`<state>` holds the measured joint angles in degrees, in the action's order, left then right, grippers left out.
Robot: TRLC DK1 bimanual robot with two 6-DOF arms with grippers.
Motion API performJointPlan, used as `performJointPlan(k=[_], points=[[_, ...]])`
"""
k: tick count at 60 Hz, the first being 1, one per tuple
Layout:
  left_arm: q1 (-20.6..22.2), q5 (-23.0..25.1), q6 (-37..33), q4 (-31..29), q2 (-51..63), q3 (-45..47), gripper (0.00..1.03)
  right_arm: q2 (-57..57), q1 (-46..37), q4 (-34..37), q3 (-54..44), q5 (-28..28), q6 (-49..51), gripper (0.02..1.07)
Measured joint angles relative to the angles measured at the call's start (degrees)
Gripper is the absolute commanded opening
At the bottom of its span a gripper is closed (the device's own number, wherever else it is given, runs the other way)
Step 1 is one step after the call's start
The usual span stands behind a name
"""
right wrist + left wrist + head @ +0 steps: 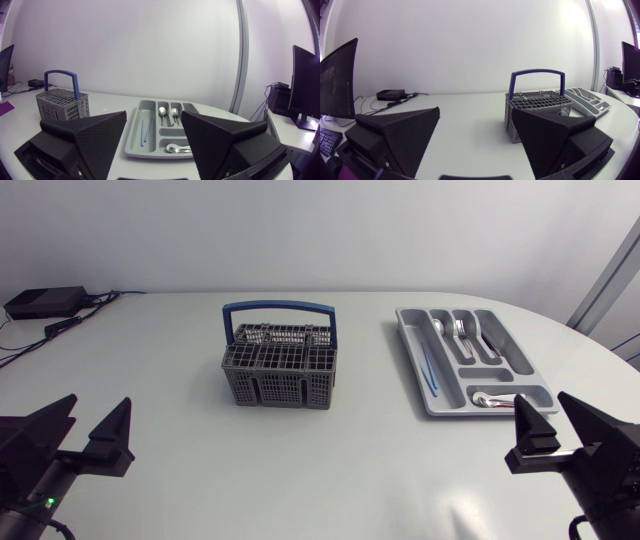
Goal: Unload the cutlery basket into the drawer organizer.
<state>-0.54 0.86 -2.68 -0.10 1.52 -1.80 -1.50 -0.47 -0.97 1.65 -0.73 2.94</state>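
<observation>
Grey cutlery basket (279, 370) sits ahead of my left gripper (100, 400), fingers apart. Drawer organizer (409, 348) is beside the basket, ahead of my right gripper (541, 397), also apart.

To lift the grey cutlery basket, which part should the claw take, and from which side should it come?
Probably the middle of the blue handle, from straight above. It arches upright over the basket with free space beneath, so the thin bar can be pinched from its two sides. The mesh walls look too broad for a sure hold.
</observation>
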Motion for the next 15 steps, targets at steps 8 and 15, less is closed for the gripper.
performJointPlan(k=[8, 15], points=[[0.0, -0.4, 1.1, 0.0, -1.0, 0.8, 1.00, 1.0, 0.0, 0.8, -0.5, 0.2, -1.0, 0.91], [0.0, -0.3, 1.2, 0.0, -1.2, 0.8, 1.00, 1.2, 0.0, 0.8, -0.5, 0.2, -1.3, 0.96]])
